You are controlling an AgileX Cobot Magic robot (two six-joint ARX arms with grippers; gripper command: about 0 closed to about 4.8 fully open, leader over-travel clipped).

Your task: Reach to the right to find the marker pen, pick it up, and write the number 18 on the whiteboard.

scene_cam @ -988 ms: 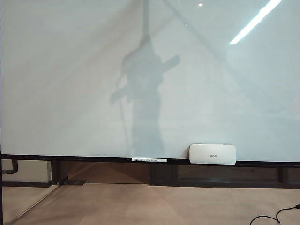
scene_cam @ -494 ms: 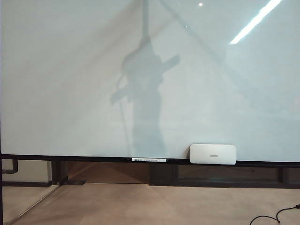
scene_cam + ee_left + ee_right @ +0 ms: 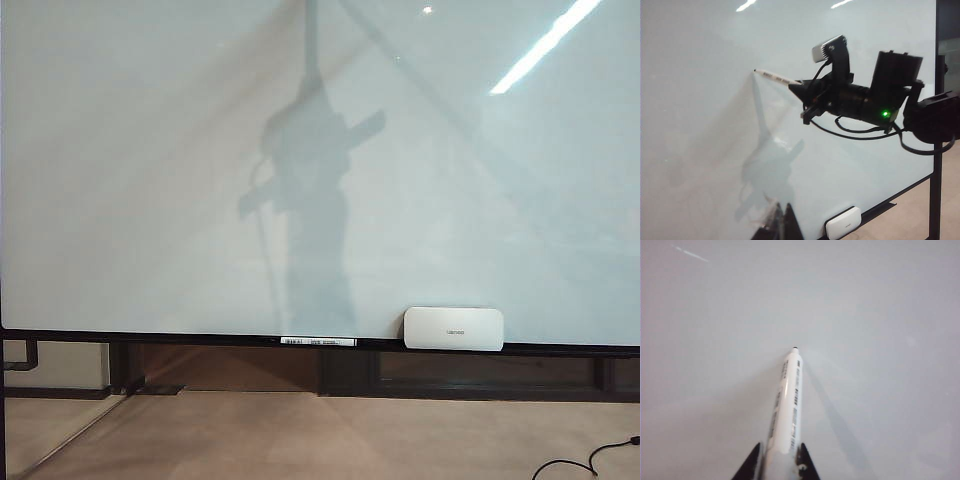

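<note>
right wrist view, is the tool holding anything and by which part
Yes: the right tool grips the white marker pen by its rear barrel, tip pointing at the whiteboard. The left tool is out of view.

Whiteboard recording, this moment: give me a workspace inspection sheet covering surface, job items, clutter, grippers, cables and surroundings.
Surface: whiteboard glossy, no strokes visible; the arm's shadow falls mid-board.
Job's things: marker pen held by the right gripper, tip at or very near the board; contact cannot be told. The number 18 is not written yet.
Clutter: white eraser on the ledge.
Grippers: right gripper shut on the marker pen, raised in front of the board; left gripper dark and blurred, raised in front of the board, shut and empty.
Cables: black cables loop along the right arm; a black cable lies on the floor.
Surroundings: tan floor below the board.
</note>
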